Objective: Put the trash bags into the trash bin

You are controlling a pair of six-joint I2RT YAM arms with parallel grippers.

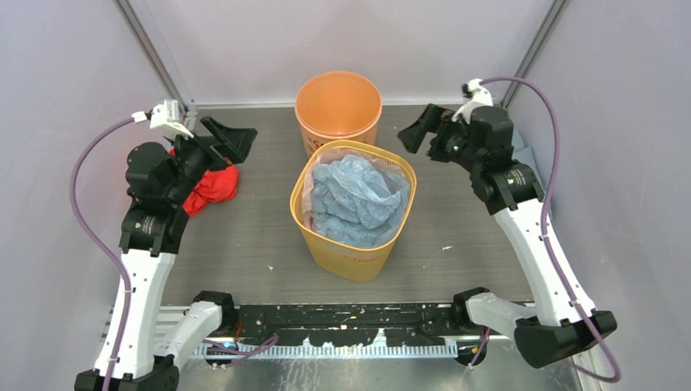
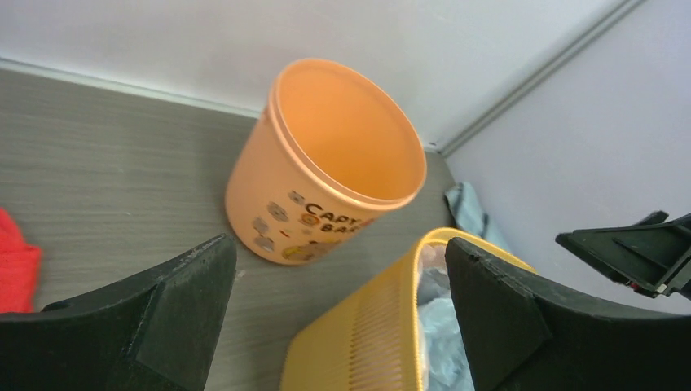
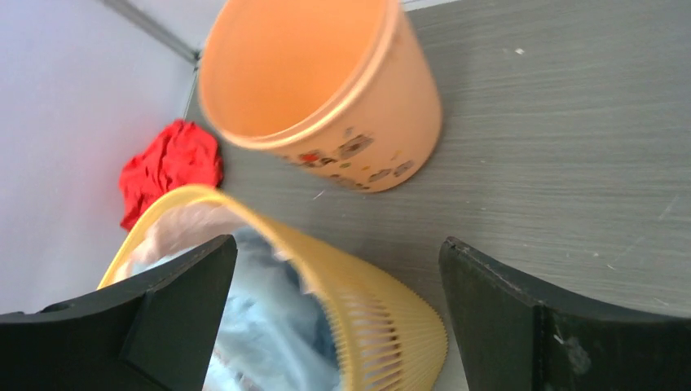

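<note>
Both grippers sit closest to the lenses, black fingers filling the bottom of each wrist view: the left gripper (image 2: 338, 285) has its jaws spread wide with nothing between them, and the right gripper (image 3: 338, 277) is just as wide and just as empty. Between them, at centre frame in the top view, the blue trash bags (image 1: 358, 191) lie heaped in the yellow bin (image 1: 350, 257), pale crinkled film in loose folds, with what looks like a clear liner under them. They look feather-light, soft and slippery, with nothing stiff to push against, so I'd pinch a raised ridge of film near the top of the heap and close fully, because a shallow bite could slide off or drag only one layer. A red bundle (image 1: 213, 186) lies on the table (image 1: 473, 236) at left of frame, partly under the left arm, equally crumpled and probably another bag. Just above the yellow bin in the picture stands the trash bin (image 1: 326, 140), round, tapered, orange, upright and empty, with small printed marks low on its wall.
</note>
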